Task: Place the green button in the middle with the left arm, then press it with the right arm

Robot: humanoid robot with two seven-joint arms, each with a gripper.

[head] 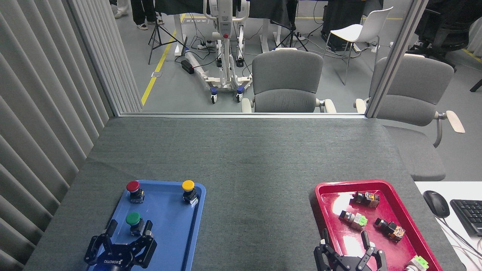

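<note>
Left arm [130, 231] fingers [111, 228] spread, not yet around green button [133, 222]

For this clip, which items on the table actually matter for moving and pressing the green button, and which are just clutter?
Belongs to the job:
round green-capped push button in the blue plastic tray
left gripper, open, not yet around it
right gripper, open
bare grey felt tabletop

Just lying about:
red-capped button
yellow-capped button
red plastic tray of loose switch parts
black mouse
black keyboard

The left gripper [130, 232] has white letters on it. They look like "ROBOTIQ", but upside down and tiny.
</note>
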